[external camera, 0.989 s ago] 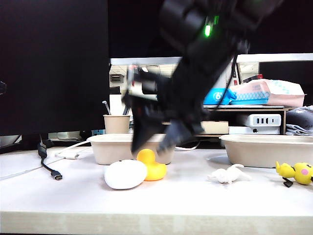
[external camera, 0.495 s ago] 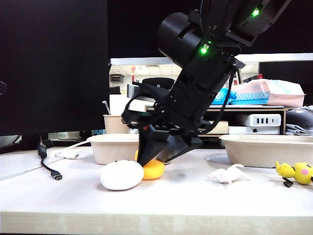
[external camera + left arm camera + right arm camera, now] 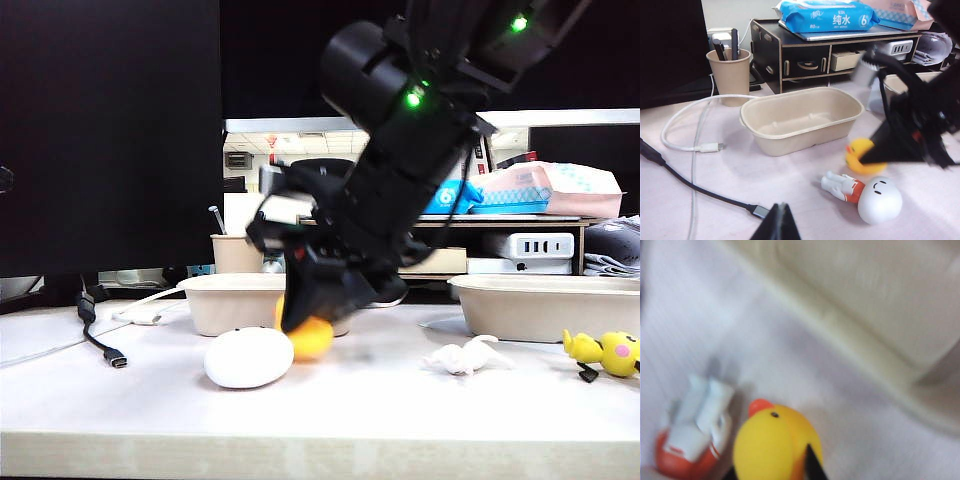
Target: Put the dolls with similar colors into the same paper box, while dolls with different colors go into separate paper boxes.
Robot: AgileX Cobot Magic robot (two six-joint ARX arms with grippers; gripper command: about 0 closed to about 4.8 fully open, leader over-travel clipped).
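Observation:
My right gripper (image 3: pixel 308 322) reaches down at the table's middle, shut on the yellow rubber duck (image 3: pixel 308 340), whose head shows between the dark fingers in the right wrist view (image 3: pixel 771 445). Touching the duck on its left lies the white egg-shaped doll (image 3: pixel 248 357) with an orange body (image 3: pixel 880 200). A small white limbed doll (image 3: pixel 465 357) and a yellow doll with a pink cheek (image 3: pixel 610 352) lie to the right. One paper box (image 3: pixel 225 300) stands just behind the duck, another paper box (image 3: pixel 540 305) at the right. My left gripper (image 3: pixel 781 207) hangs shut and empty, away from the dolls.
A tan cup with pens (image 3: pixel 238 250) stands behind the left box. A black cable with a plug (image 3: pixel 105 350) and a white cable (image 3: pixel 690 145) trail over the table's left side. A shelf with tissue packs (image 3: pixel 530 190) stands at the back right.
My right gripper came down over the yellow duck and shut on it. The white egg-shaped doll was nudged slightly left.

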